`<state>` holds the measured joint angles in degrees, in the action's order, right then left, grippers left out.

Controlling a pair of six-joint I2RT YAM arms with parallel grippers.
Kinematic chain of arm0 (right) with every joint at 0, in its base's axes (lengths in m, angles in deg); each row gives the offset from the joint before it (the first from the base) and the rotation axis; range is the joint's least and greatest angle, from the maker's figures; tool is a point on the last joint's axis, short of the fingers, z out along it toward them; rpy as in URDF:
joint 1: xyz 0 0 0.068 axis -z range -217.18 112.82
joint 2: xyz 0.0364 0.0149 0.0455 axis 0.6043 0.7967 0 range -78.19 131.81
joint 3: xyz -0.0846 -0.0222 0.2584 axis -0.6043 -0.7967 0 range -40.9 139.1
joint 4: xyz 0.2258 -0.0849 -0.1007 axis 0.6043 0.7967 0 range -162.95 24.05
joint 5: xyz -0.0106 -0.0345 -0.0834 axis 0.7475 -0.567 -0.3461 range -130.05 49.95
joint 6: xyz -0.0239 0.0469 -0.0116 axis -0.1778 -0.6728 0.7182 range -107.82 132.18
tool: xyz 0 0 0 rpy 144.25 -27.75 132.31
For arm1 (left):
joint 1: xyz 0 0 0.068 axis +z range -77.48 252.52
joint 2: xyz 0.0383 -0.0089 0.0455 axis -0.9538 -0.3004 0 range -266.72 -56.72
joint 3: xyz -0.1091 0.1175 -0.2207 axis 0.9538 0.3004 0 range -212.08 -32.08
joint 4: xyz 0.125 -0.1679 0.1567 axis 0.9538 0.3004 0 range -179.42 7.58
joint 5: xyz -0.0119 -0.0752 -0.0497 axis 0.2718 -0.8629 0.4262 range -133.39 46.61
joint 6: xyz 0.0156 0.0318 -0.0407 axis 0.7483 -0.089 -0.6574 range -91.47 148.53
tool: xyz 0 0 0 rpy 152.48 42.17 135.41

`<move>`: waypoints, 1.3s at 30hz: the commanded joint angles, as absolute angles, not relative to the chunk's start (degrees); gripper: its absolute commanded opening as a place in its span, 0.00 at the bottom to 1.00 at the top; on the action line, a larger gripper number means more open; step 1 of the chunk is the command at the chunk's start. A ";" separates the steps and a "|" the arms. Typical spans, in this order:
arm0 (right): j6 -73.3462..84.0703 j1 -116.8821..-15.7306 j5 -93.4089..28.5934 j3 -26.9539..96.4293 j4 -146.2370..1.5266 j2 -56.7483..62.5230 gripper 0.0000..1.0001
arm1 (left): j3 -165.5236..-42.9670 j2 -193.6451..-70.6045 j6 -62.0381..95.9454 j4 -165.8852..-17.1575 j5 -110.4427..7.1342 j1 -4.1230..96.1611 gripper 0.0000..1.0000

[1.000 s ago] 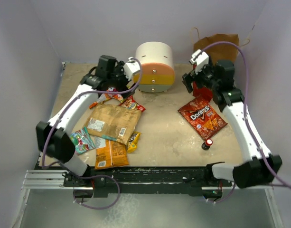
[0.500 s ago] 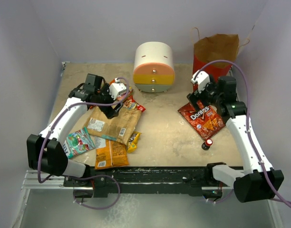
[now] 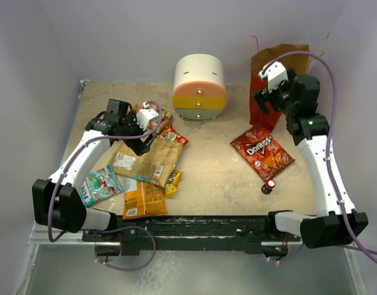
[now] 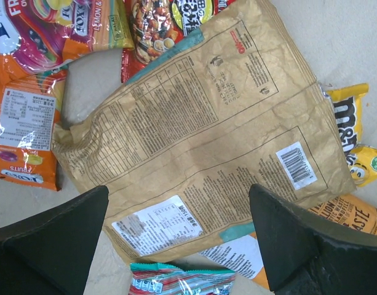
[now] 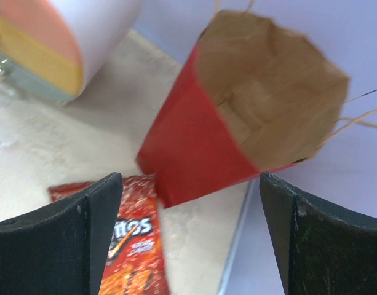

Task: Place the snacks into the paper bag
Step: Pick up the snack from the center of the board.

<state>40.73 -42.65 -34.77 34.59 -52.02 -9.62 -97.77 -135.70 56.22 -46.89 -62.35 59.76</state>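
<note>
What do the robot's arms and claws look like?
The left arm and right arm are white tubes with chunky black joints. A thin purple cable loops along each one. The left gripper and right gripper each have two black wedge-shaped fingers.

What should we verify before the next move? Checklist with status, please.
1. Left gripper open: ok.
2. Left gripper over tan chip bag: ok.
3. Right gripper open, empty: ok.
4. Paper bag upright, mouth open: ok.
5. Doritos bag bagged: not ok, it lies on the table.
6. Paper bag bottom clear: cannot tell, hidden.
</note>
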 commanded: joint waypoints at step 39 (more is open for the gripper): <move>50.72 -19.85 -24.31 16.03 -53.70 11.15 0.79 | -95.59 -136.01 55.93 -60.76 -66.68 48.76 1.00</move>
